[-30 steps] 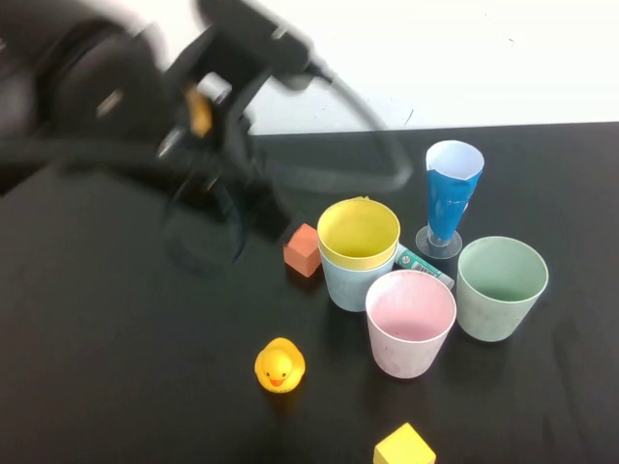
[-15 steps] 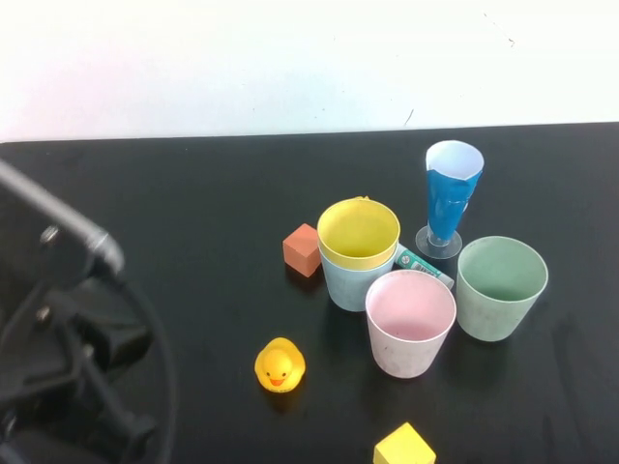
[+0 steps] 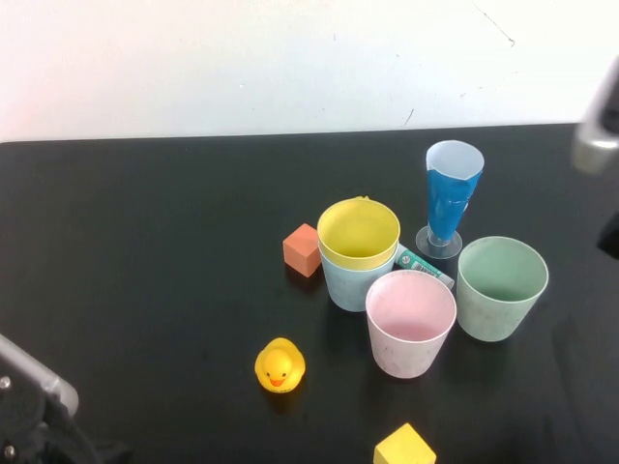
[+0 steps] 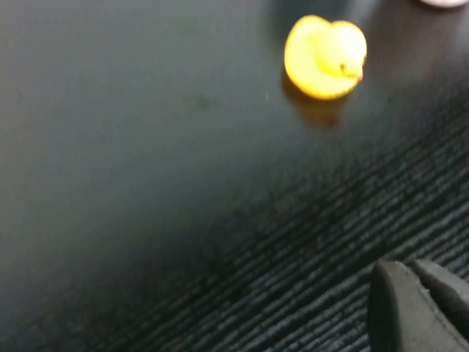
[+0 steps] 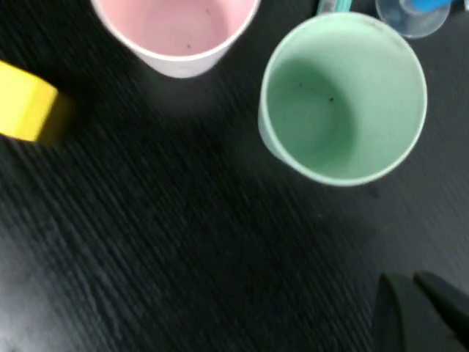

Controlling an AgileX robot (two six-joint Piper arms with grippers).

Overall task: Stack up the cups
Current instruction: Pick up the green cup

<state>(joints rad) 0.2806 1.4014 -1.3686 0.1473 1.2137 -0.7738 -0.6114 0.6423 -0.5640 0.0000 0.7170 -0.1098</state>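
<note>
Stacked pair: we see the yellow cup [image 3: 358,232] nested upright inside the light blue cup [image 3: 346,282], at the centre of the black table [image 3: 145,242].
Pink cup [image 3: 410,321]: upright, lower right of the stack, just beside it.
Green cup [image 3: 501,287]: upright, right of the pink cup, close to it.
Blue stemmed glass [image 3: 451,195]: upright behind the green cup.
Teal packet [image 3: 424,267]: lying between the stack and the green cup.
Red block [image 3: 303,249]: just left of the stack.
Rubber duck [image 3: 280,365]: lower centre, apart from the cups.
Yellow block [image 3: 404,447]: bottom edge of the high view.
Left gripper [image 4: 418,308]: lower left corner of the high view, low near the duck; it is shut and holds nothing.
Right gripper [image 5: 421,308]: right edge of the high view, above the green cup; it is nearly shut and holds nothing.
</note>
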